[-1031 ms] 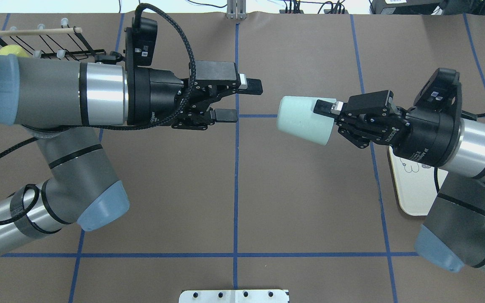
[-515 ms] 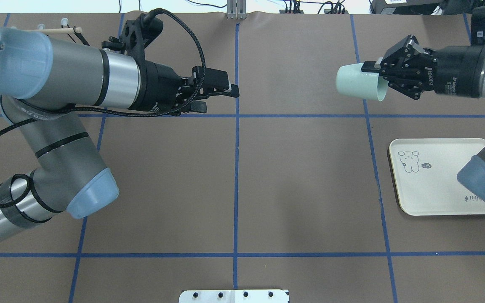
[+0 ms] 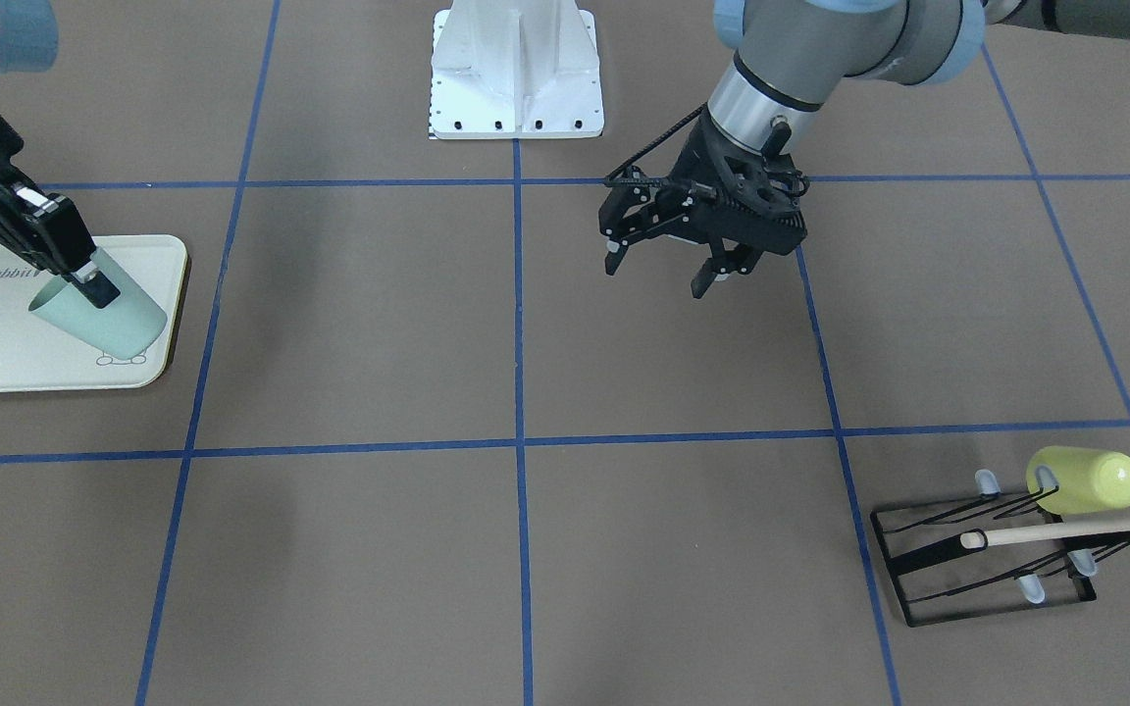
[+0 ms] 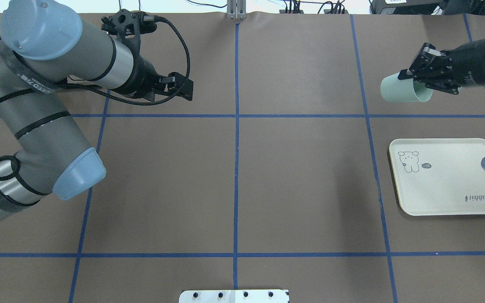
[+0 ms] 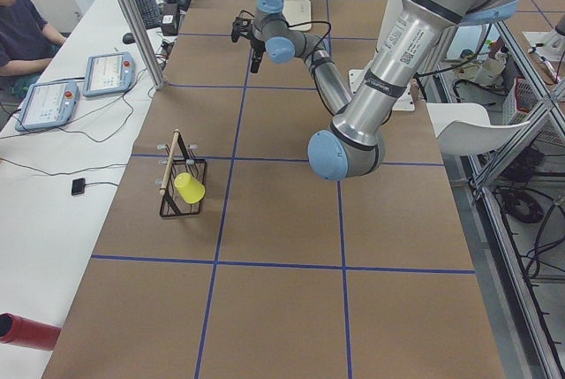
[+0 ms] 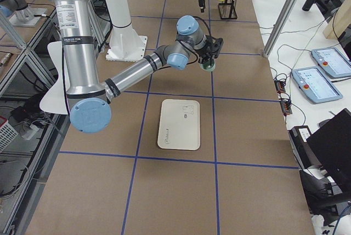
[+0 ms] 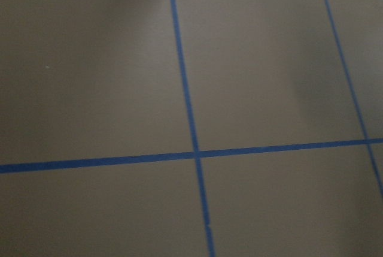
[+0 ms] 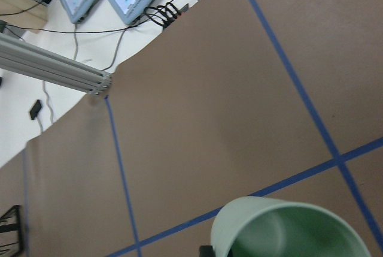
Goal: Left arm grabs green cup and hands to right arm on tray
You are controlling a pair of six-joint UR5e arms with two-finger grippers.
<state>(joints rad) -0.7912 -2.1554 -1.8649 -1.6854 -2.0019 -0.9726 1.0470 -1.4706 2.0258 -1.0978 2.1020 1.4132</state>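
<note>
Right gripper (image 4: 412, 78) was pinched on the rim of the green cup (image 4: 400, 93), with one finger (image 3: 97, 284) lying along the outside of the wall. The cup was held in the air and tilted, its mouth toward the wrist and its base pointing to the table's middle. In the overhead view it sat beyond the far edge of the tray (image 4: 444, 202), not touching it. From the front camera it overlapped the tray's corner, but the right-side view showed it raised well clear. The tray lay flat on the brown table (image 4: 301, 185), with nothing on it. Left gripper (image 3: 656, 277) hung over the table near the centre line, jaws spread and holding nothing. A yellow-green cup (image 3: 1087, 479) sat on the black wire rack (image 3: 918, 588) at the far left corner.
</note>
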